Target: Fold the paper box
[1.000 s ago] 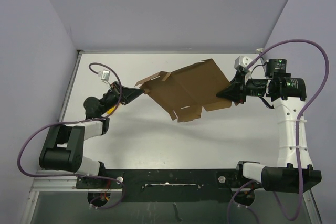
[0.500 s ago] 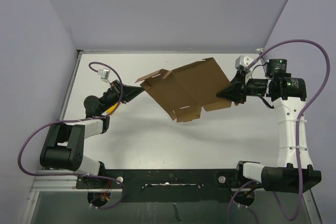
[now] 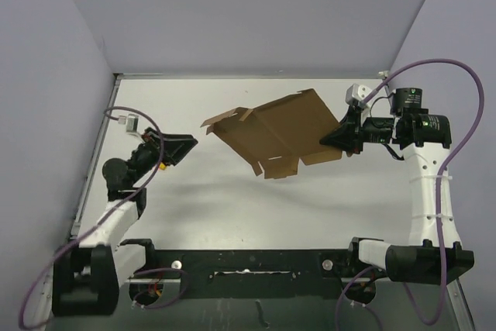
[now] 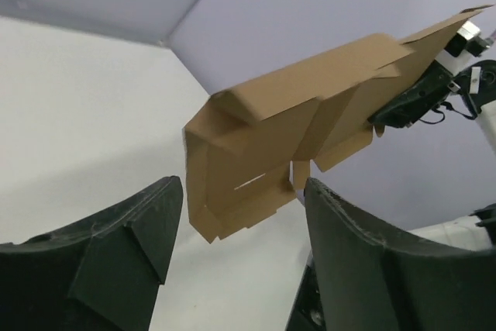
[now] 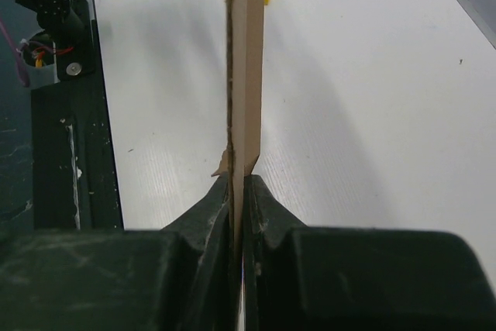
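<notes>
Paper box (image 3: 271,133): flat brown sheet w/ flaps, held up off table (image 3: 232,207), over its middle-to-far part. L arm comes up from table's near-L corner, slants twd far side, wrist turned R. The left gripper (image 3: 184,147) is over table's L part, jaws apart w/ nothing btwn them, tips aimed at box's L end but not touching it. R arm runs from table's near-R corner twd far side, then bends L. The right gripper (image 3: 339,136) is over table's R part, jaws pinched tight on box's R edge. Box's long axis runs L–R across table, sheet tilted, flapped L end pointing twd left gripper, 1 corner twd table's far edge.
</notes>
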Available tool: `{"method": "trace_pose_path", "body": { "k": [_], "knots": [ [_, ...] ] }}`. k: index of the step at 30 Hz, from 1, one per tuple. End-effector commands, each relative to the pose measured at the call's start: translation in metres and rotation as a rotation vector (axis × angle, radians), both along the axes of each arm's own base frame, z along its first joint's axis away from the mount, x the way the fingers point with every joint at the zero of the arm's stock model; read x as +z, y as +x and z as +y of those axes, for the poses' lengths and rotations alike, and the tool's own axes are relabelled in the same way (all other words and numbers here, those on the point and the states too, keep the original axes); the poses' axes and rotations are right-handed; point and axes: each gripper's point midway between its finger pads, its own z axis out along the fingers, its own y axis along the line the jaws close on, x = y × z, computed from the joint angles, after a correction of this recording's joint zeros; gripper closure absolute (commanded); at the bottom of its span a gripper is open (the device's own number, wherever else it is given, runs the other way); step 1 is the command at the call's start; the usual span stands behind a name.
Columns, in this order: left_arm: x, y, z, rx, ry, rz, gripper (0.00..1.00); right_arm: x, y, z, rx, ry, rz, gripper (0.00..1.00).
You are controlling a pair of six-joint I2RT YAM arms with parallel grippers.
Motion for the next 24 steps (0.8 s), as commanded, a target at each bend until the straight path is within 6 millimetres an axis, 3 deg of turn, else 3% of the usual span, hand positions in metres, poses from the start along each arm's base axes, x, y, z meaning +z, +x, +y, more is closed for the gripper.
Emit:
{"method": "trace_pose_path", "body": {
  "k": [1, 3, 6, 10, 13, 15, 19, 24],
  "knots": [
    [0.038, -0.026, 0.028, 0.221, 0.142, -0.101, 0.28, 0.006, -0.001, -0.002, 0.016, -0.020, -0.056, 1.00],
    [0.039, -0.031, 0.045, 0.352, 0.213, -0.080, 0.18, 0.005, -0.002, -0.003, 0.024, -0.037, -0.066, 1.00],
    [0.051, -0.035, 0.048, 0.369, 0.267, -0.107, 0.17, 0.003, -0.005, -0.004, 0.046, -0.083, -0.087, 1.00],
    [0.073, -0.027, 0.032, 0.242, 0.285, -0.161, 0.34, -0.001, -0.010, -0.004, 0.090, -0.184, -0.127, 1.00],
    [0.087, -0.012, 0.027, 0.206, 0.290, -0.233, 0.36, -0.001, -0.014, -0.002, 0.129, -0.254, -0.152, 1.00],
    [0.087, -0.016, 0.011, 0.077, 0.297, -0.260, 0.41, -0.003, -0.017, 0.003, 0.174, -0.292, -0.159, 1.00],
    [0.073, -0.015, -0.018, -0.027, 0.339, -0.268, 0.45, -0.004, -0.023, 0.008, 0.242, -0.340, -0.158, 1.00],
    [0.037, -0.020, -0.043, -0.060, 0.389, -0.240, 0.46, -0.012, -0.018, 0.009, 0.290, -0.399, -0.129, 1.00]
  ]
}}
